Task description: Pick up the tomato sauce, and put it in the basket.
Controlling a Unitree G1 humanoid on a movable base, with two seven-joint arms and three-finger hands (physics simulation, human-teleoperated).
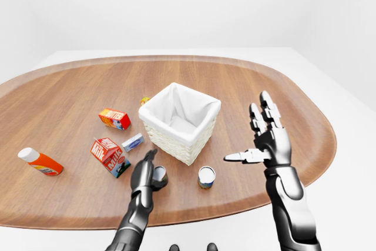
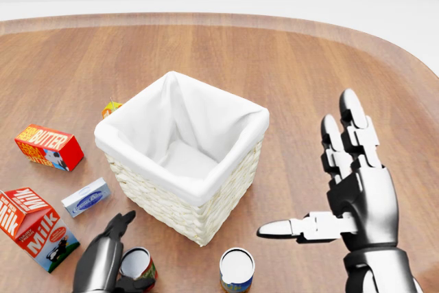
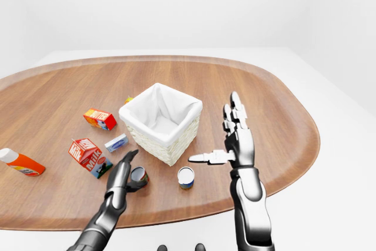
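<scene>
The tomato sauce can, with a red label and a pale lid, stands on the wooden table near the bottom left of the head view. My left hand is right against it on its left; the fingers stand extended beside it and the thumb curls under it, not closed round it. The white-lined wicker basket stands just above and to the right of the can. My right hand is open and empty, raised with spread fingers to the right of the basket.
A second can with a blue label stands below the basket. A milk carton, a butter box, a small blue-white box and a small orange item lie left of it. An orange bottle lies far left.
</scene>
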